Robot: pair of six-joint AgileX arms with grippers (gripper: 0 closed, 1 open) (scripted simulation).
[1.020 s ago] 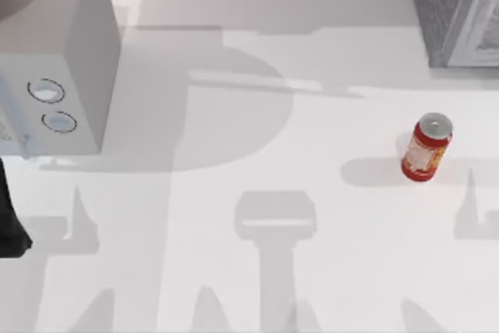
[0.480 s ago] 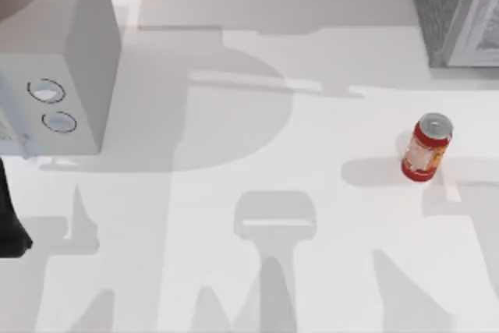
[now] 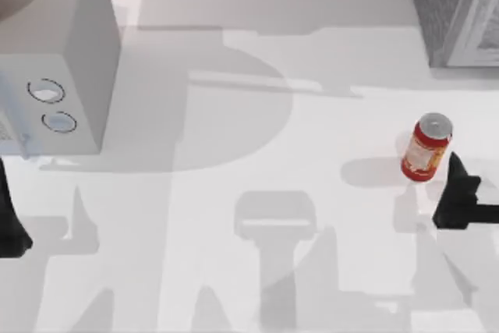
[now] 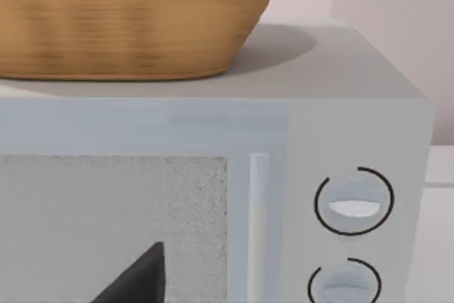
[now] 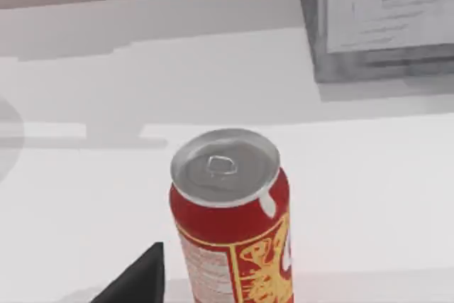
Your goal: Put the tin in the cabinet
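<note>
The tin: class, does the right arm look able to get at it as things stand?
Probably yes. The right gripper sits just beside the upright tin on the table's right, with bare table between them and nothing blocking.

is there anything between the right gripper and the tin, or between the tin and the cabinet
Nothing visible does. The right gripper sits just beside the tin with only bare table between them. From the tin to the cabinet at the far right corner, the table surface is open too.
</note>
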